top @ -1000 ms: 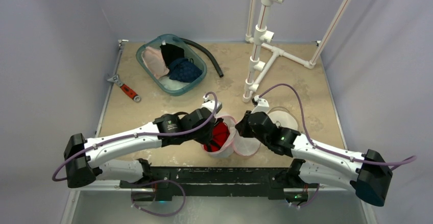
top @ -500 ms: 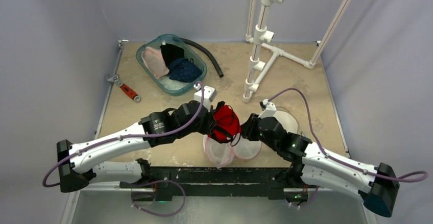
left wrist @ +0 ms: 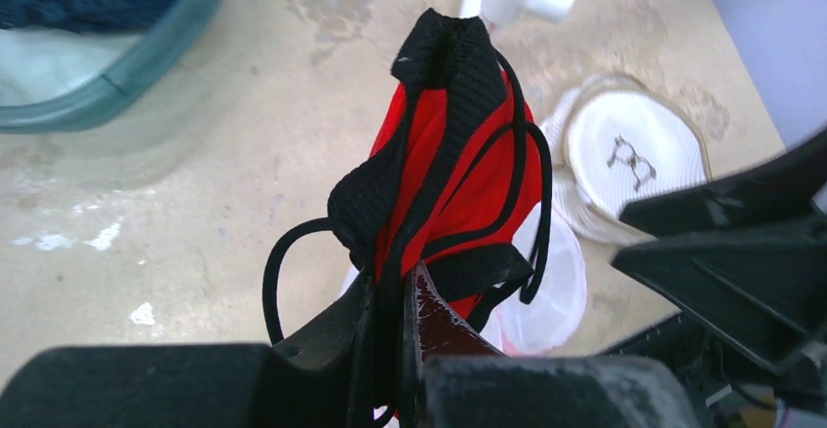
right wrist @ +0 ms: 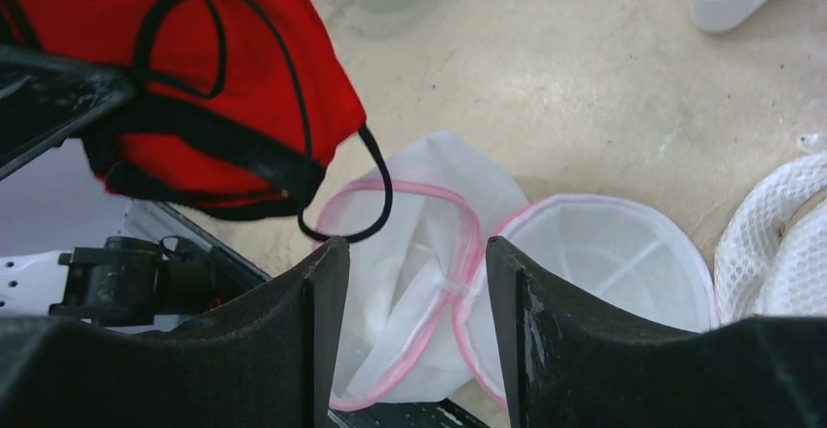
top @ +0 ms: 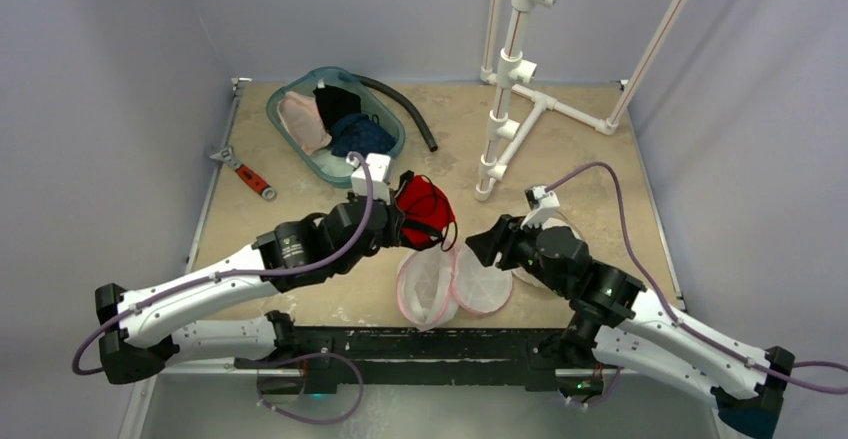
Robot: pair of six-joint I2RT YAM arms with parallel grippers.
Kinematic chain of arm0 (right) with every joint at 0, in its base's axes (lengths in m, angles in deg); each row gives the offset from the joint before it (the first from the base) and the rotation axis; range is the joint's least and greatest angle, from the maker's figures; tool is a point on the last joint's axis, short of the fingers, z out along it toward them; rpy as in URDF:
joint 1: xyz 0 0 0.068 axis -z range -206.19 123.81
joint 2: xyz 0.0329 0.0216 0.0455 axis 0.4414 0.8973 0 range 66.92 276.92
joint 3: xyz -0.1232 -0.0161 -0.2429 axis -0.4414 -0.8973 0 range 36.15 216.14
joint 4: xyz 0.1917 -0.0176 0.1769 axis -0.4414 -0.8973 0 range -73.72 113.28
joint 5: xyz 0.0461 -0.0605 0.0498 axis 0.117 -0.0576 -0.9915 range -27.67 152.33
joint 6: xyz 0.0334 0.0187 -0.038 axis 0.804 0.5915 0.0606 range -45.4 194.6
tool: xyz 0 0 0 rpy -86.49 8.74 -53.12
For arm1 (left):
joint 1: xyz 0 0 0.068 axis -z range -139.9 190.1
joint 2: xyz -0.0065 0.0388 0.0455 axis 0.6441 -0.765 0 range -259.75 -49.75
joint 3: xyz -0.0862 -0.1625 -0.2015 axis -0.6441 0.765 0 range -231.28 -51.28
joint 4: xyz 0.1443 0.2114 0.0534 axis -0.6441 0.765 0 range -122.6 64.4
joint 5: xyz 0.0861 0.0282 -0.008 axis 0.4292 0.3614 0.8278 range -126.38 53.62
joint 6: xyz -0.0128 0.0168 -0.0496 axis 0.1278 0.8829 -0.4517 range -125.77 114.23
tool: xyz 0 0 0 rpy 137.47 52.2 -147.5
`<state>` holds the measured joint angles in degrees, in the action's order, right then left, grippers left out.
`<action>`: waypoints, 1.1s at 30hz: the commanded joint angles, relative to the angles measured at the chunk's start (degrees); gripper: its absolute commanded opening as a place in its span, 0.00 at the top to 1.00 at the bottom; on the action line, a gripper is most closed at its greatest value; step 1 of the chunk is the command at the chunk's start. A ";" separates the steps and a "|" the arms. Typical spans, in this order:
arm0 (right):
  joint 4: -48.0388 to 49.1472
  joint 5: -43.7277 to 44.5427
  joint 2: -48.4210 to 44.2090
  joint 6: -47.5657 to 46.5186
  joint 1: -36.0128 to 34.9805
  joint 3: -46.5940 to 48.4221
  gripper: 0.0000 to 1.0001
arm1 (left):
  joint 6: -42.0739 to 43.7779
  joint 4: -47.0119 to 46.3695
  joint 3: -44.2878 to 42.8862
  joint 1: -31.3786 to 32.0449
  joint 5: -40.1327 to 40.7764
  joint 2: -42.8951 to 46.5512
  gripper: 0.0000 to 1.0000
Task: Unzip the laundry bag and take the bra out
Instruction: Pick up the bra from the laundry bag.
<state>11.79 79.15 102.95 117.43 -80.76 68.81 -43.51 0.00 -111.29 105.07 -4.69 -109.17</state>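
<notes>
With the laundry bag [top: 452, 284] lying unzipped on the desk [top: 600, 159], the left gripper [left wrist: 395, 282] is pinching the red bra [top: 420, 211] aloft just beyond it, while the right gripper [right wrist: 414, 248] is hanging parted and empty, so setting the bra down is probably coming next.

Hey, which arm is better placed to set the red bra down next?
Left. The left gripper is shut on the bra, already out of the open bag; the right gripper is open and empty.

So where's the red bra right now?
In the top view the red bra hangs left of centre, clamped in the left gripper, between the open laundry bag and the teal basket.
</notes>
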 commanded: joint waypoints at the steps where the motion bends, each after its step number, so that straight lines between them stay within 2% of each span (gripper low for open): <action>1: -0.52 -1.36 -1.41 -5.02 0.31 2.52 0.42 | -0.41 -3.73 -2.34 -0.99 9.63 0.83 1.00; 3: -0.18 -1.92 -1.32 -5.25 0.32 2.45 0.41 | 0.50 -3.40 -4.14 -5.00 7.17 -1.09 1.00; 6: 1.28 -3.67 -1.16 -5.21 0.29 2.02 0.40 | 0.62 -4.74 -6.22 -13.18 -1.59 -2.78 1.00; 12: 4.15 -6.26 -1.11 -5.83 0.29 0.13 0.39 | -0.38 -10.55 -7.43 -22.67 -9.54 -2.87 1.00; 20: 6.85 -6.33 -2.11 -5.68 0.31 -1.65 0.39 | -7.68 -14.36 -8.13 -37.69 -26.80 -7.91 1.00; 26: 9.59 -8.10 -5.91 -4.95 0.28 -0.84 0.38 | -11.60 -16.40 -6.33 -40.29 -33.22 -6.70 1.00; 29: 13.48 -11.78 -7.96 -4.35 0.28 0.29 0.37 | -10.75 -18.27 -3.78 -40.43 -36.68 -4.08 1.00; 33: 16.36 -14.74 -5.99 -3.11 0.29 2.86 0.37 | -8.59 -19.74 -0.22 -40.43 -40.66 0.10 1.00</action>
<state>21.67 68.75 95.35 113.30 -80.61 67.96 -53.15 -15.12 -114.13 64.96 -38.73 -113.89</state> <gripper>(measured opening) 0.631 0.053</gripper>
